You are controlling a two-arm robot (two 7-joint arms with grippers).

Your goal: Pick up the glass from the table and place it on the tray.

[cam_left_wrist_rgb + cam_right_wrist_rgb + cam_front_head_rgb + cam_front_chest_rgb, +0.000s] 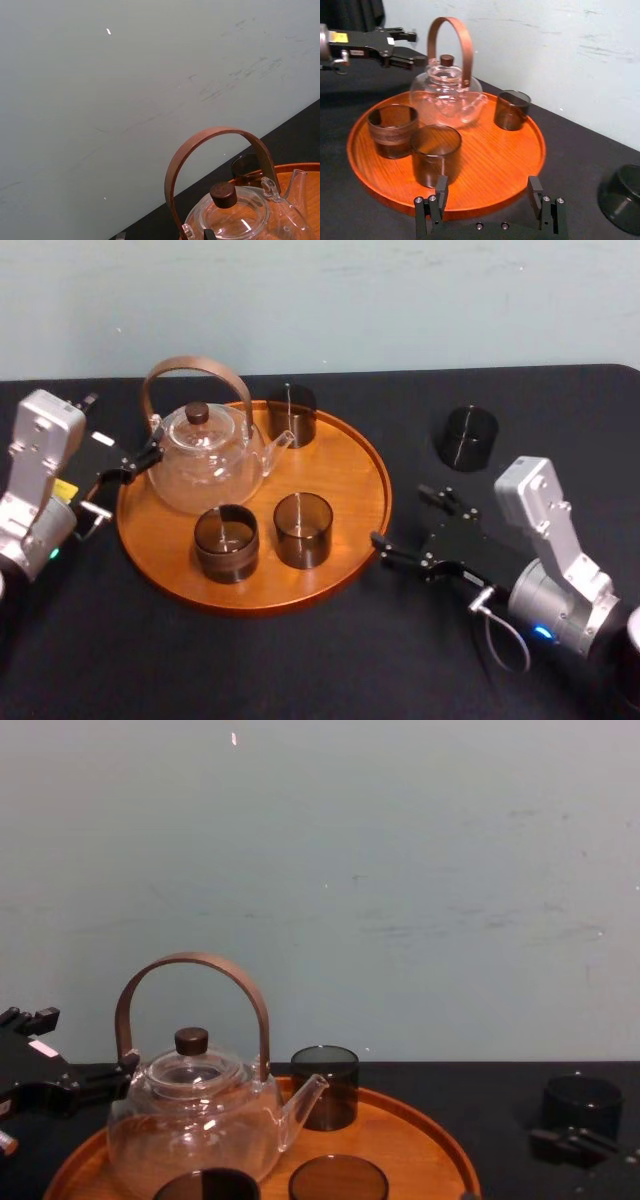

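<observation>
On the black table point(330, 660), off to the right of the tray point(352, 452) and clear of its rim, I saw the dark glass point(467, 437) standing alone; it may have been upside down, though I could not be sure from the head camera. My right gripper point(402, 518) sat low over the cloth nearer to me than that glass, just beside the tray's right rim, with its two fingers spread wide and nothing between them. The round wooden tray held a clear teapot point(205, 455) with a brown hoop handle on its left side, one dark glass at the back point(291, 415) by the spout, and two more up front, point(302, 529) and point(226, 542). My left gripper point(148, 458) hung at the tray's left edge, close against the teapot, its fingers parted and empty.
</observation>
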